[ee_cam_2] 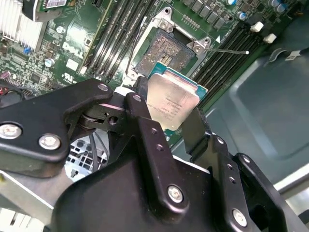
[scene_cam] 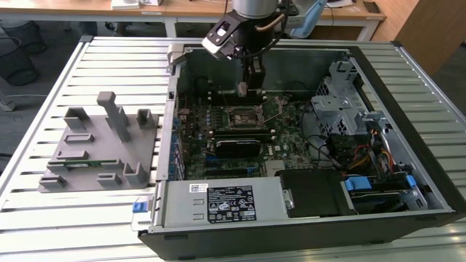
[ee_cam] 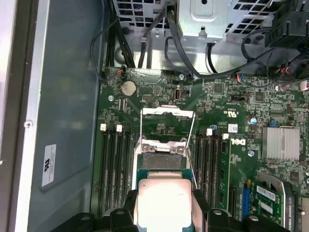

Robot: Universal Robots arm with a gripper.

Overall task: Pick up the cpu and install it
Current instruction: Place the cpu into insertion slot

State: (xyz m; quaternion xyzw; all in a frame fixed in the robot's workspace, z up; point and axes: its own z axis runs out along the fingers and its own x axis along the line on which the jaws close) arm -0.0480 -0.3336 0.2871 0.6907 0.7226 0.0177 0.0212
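Note:
My gripper (scene_cam: 250, 87) hangs inside the open computer case, just behind the motherboard socket (scene_cam: 246, 115). In both wrist views its black fingers (ee_cam_2: 137, 104) are shut on the cpu (ee_cam_2: 171, 104), a flat square chip with a silvery top and a green rim. The cpu (ee_cam: 164, 203) is held by two opposite edges, above the board and just off to one side of the socket (ee_cam: 163, 157). The socket (ee_cam_2: 164, 50) lies bare, with its metal load plate (ee_cam: 166, 121) and thin lever swung up.
Memory slots (ee_cam: 116, 169) flank the socket on both sides. A drive cage (scene_cam: 339, 98) and cable bundles (scene_cam: 357, 147) fill the case at the exterior view's right; the power supply (scene_cam: 222, 202) sits at the front. A grey fixture (scene_cam: 98, 147) holding a green memory stick (scene_cam: 84, 162) stands outside.

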